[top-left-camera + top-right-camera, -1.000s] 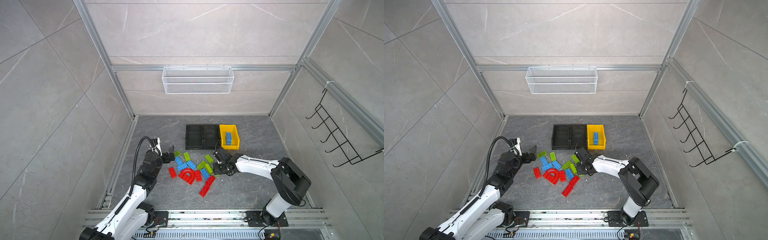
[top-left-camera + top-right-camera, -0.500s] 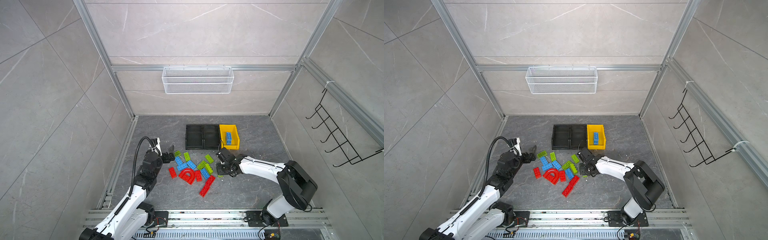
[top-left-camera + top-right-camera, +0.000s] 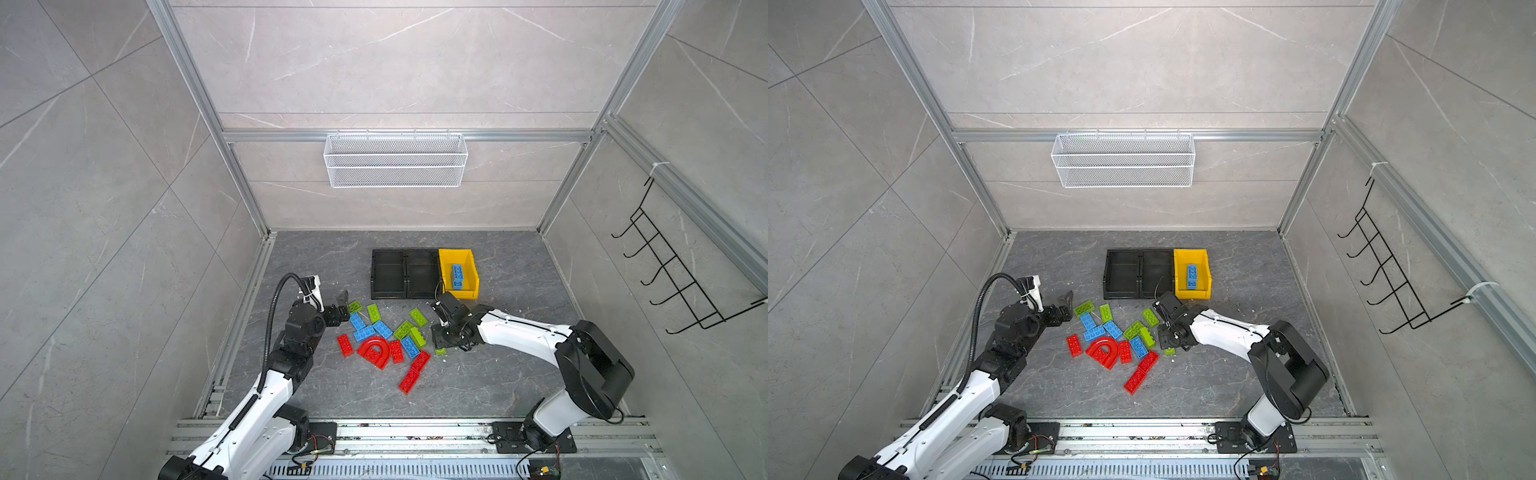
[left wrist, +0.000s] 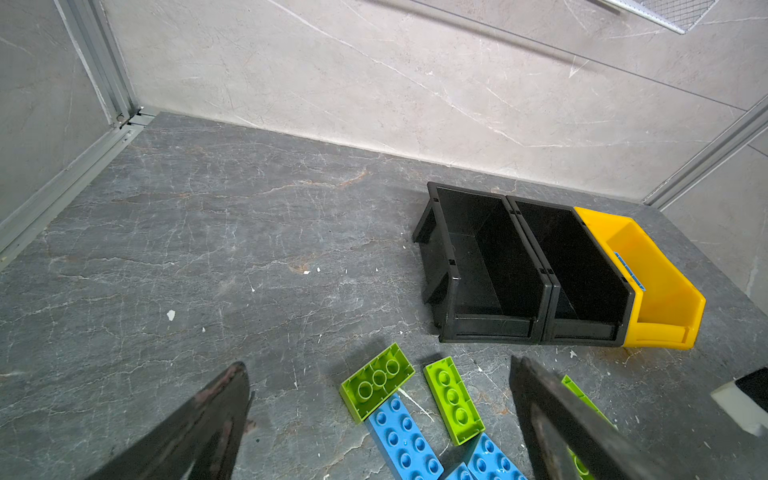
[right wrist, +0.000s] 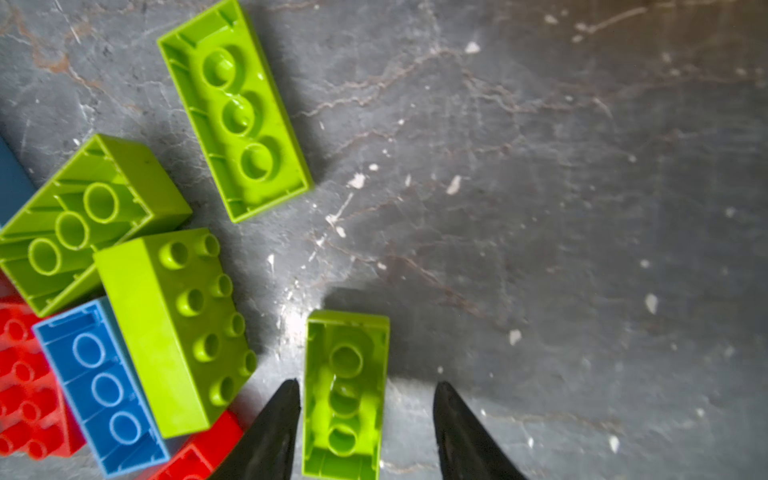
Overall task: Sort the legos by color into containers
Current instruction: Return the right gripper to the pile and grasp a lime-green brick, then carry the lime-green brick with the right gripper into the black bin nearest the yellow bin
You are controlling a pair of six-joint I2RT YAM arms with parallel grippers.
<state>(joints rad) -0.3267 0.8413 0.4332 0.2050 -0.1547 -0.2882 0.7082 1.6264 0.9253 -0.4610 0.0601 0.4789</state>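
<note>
**A:** Where does the right gripper [image 5: 368,382] stand?

**B:** Low over the grey floor [image 3: 478,386], at the right edge of the pile and pointing down. Its fingers are apart, one on either side of a small green brick [image 5: 345,395] that lies hollow side up. One finger is just beside the brick's long side. The other stands clear, with bare floor showing between it and the brick (so nothing is clamped). Both top views show that brick [image 3: 440,351] [image 3: 1169,351] lying a little apart from the others.

**A:** And the left gripper [image 4: 379,362]?

**B:** Spread wide, with nothing held between the fingers. It hangs at the left edge of the pile [image 3: 341,307], close to a pair of green bricks and some blue ones.

**A:** Where are the legos [image 3: 386,338]?

**B:** Most lie in a loose cluster on the floor between the two arms. The red arch [image 3: 376,352] is toward the near side, with blue and green bricks beyond it. A red brick [image 3: 409,381] lies nearest the rail. One blue brick [image 3: 457,276] lies inside the yellow bin [image 3: 471,274].

**A:** And the containers themselves?

**B:** The yellow bin is at the right end of the row, and the two black bins [image 3: 388,270] are joined to its left. The row stands just behind the pile, toward the back wall. The right arm's wrist is near the yellow bin's front lip.
</note>
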